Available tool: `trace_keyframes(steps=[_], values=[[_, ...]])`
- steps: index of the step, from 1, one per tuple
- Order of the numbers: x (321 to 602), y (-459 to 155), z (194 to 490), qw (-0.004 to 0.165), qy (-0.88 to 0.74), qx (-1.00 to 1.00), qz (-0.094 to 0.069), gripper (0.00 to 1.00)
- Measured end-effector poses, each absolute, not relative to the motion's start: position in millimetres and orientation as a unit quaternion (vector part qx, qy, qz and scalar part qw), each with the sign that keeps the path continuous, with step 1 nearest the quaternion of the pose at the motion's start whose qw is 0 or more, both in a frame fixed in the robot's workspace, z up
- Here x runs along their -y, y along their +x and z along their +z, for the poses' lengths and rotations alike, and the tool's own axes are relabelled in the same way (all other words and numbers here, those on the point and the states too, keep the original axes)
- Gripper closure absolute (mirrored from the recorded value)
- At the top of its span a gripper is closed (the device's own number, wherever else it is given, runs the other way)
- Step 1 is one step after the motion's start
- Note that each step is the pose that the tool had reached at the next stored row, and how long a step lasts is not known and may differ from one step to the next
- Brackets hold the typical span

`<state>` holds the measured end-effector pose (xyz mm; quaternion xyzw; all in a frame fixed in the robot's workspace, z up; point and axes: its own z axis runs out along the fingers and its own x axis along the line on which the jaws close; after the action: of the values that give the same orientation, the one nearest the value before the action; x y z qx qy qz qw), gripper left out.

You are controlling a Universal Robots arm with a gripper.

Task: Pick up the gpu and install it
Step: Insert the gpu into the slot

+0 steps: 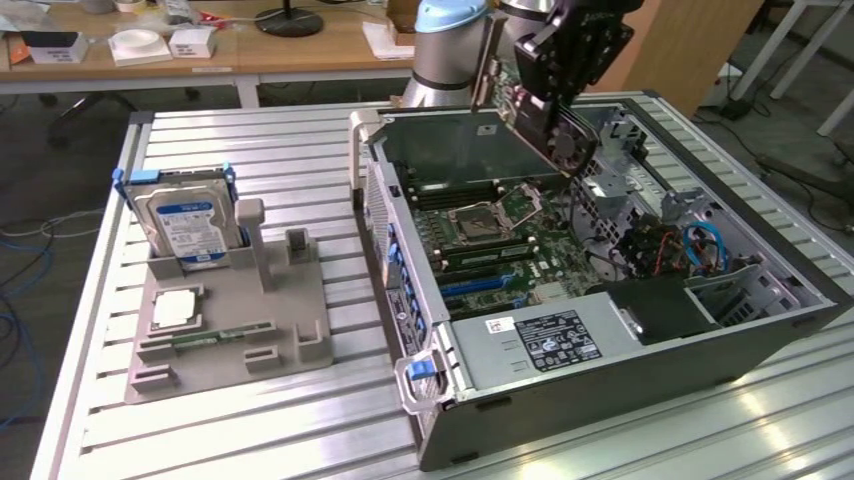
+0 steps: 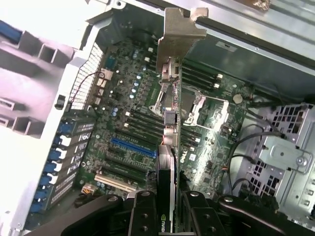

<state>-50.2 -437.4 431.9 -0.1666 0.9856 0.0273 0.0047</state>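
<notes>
Jaws are part-closed on the gpu, gripped edge-on. Its bracket is pointed away from the jaws, over the motherboard in the open case, presumably for slotting.

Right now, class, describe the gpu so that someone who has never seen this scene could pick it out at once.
Find the open computer case on the slatted metal table. Above its motherboard hangs the arm's gripper, shut on the gpu. Unlike the boards fixed inside, it is a thin card held edge-on, with a silver bracket at its end.
</notes>
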Motion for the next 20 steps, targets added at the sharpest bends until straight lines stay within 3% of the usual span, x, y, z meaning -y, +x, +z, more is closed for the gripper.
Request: trace_keyframes(steps=[20], values=[[437.4,-50.1,430.7,-0.004,-0.288,-0.957,0.022,0.74]])
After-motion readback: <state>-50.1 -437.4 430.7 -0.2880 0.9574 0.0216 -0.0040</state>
